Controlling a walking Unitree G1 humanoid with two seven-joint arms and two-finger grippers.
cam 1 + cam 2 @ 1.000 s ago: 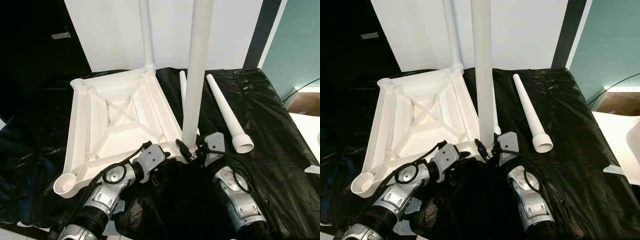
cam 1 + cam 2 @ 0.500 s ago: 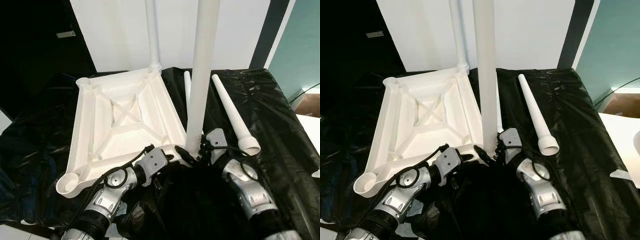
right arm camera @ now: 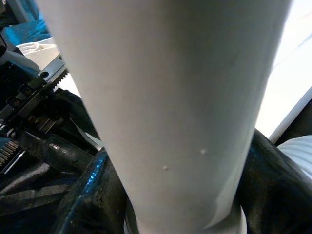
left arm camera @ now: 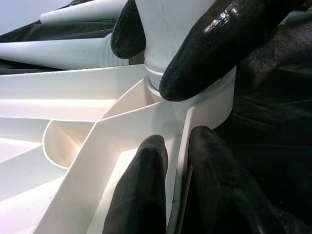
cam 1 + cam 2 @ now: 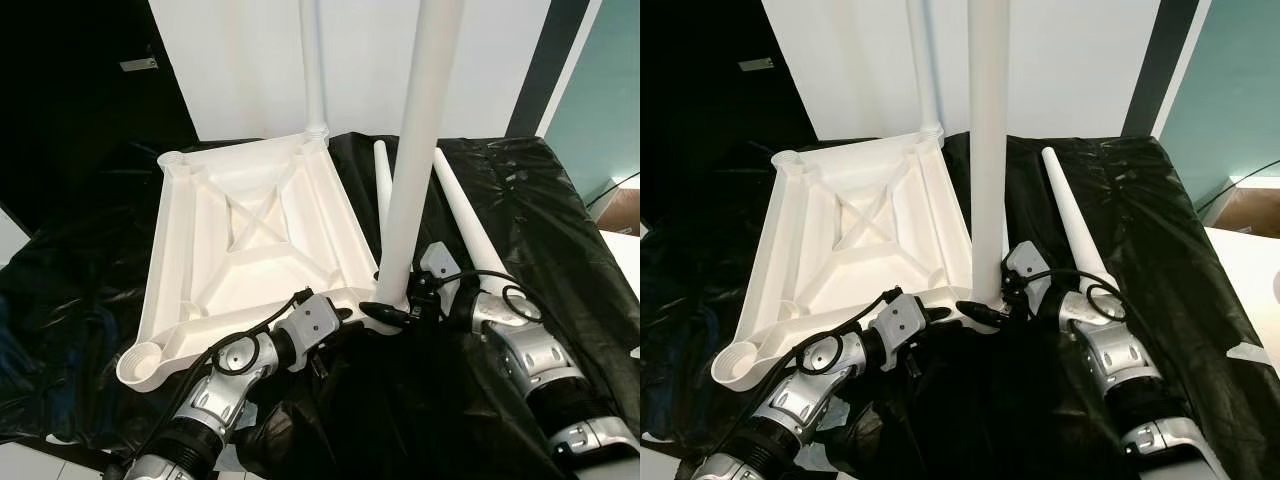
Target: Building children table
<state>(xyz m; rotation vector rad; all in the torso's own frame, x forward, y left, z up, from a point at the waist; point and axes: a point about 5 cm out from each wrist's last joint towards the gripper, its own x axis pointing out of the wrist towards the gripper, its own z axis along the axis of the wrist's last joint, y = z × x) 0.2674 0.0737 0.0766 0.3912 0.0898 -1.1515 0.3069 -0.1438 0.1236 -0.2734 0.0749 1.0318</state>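
A white ribbed plastic tabletop (image 5: 240, 260) lay upside down on the black plastic sheet (image 5: 520, 200) that covered the desk, toward the desk's left side. A slim white leg (image 5: 313, 70) stood upright in the socket at the tabletop's far right corner. A thicker white tapered plastic leg (image 5: 415, 150) stood upright in the socket at the near right corner.

The right claw (image 5: 392, 312) was clamped round the base of that thicker leg, one black finger (image 4: 214, 44) on each side just above the socket rim. The left claw (image 4: 181, 190) pinched a rib of the tabletop right beside the same corner socket, its fingers closed on the thin white wall.

Two more white tapered legs lay flat on the black sheet to the right of the tabletop: one (image 5: 381, 195) partly hidden behind the upright leg, the other (image 5: 1072, 232) further right, running from the far edge toward the right arm.
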